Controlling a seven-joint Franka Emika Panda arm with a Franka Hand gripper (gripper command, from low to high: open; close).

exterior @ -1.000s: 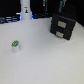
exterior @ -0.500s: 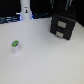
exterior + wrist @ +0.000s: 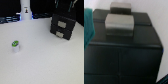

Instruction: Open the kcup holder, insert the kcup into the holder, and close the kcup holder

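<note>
The kcup holder (image 3: 63,27) is a black boxy unit at the exterior view's upper right, with two stacked drawer fronts that both look shut. The kcup (image 3: 15,46), white with a green top, stands on the white table at the exterior view's left, far from the holder. My gripper (image 3: 65,9) is a dark shape just above the holder's top; its fingers are too blurred to read. The wrist view shows the holder's black surface (image 3: 124,55) close up, with two pale grey handles (image 3: 120,24). A blurred teal finger shows at its left edge.
A tall white cylindrical post (image 3: 25,9) stands at the back, left of the holder. A dark strip with blue items (image 3: 10,20) runs along the table's far edge. White table (image 3: 45,60) spreads between the kcup and the holder.
</note>
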